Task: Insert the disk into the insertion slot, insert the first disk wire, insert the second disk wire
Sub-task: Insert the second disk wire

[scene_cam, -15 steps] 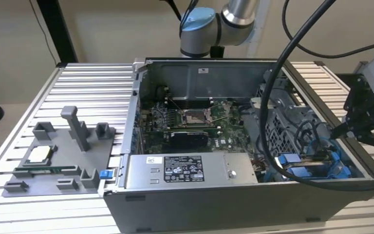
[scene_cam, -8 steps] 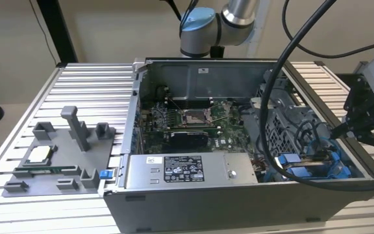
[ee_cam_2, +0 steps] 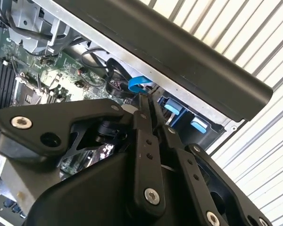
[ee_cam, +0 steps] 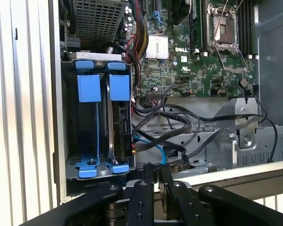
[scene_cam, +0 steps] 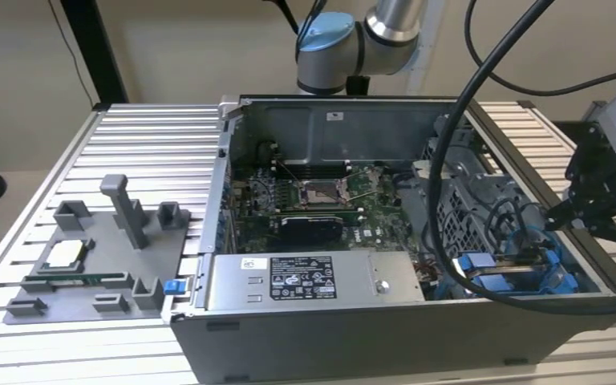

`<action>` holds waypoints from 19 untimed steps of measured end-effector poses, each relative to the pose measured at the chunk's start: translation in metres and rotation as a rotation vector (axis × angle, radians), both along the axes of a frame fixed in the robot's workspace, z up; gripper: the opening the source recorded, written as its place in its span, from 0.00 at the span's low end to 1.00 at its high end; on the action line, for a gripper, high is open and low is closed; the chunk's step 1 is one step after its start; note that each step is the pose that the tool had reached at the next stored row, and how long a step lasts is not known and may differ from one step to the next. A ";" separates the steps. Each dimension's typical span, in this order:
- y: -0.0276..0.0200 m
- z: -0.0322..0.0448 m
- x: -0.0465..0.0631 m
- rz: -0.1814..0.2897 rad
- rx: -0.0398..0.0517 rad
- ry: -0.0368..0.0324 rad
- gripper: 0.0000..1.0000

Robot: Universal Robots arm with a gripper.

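Ribbed metal bench (scene_cam: 147, 128), open grey case (scene_cam: 394, 337) on it. The disk (ee_cam: 121, 123) sits in the insertion slot (ee_cam: 71, 162). Jaws closed together, nothing visibly held, close by the loose blue wire (ee_cam: 144, 140). Risk: snagging the surrounding cable tangle, or misaligning at the disk's connector

Table (scene_cam: 147, 128): slatted aluminium profiles. Bears one open grey computer case (scene_cam: 394, 337); one grey fixture tray (scene_cam: 94, 281) just beside it, at the exterior view's left. Both rest flat.

Green motherboard (scene_cam: 378, 233), grey power-supply box (scene_cam: 308, 281); slatted table (scene_cam: 147, 136), grey fixture (scene_cam: 115, 261)
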State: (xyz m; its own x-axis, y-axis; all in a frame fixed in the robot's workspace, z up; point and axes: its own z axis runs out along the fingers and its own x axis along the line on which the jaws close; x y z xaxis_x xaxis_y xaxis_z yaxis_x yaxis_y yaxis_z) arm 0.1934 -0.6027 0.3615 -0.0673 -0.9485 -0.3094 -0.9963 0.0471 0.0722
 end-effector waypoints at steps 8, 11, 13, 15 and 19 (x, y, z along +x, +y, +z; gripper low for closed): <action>-0.0028 -0.0001 0.000 0.008 0.0002 0.0002 1.00; -0.0044 -0.0001 0.000 0.021 0.0001 0.0002 1.00; -0.0051 -0.0001 0.000 0.032 0.0002 0.0002 1.00; -0.0056 0.0000 0.000 0.044 0.0001 0.0002 1.00; -0.0059 0.0029 0.000 0.054 0.0001 0.0002 1.00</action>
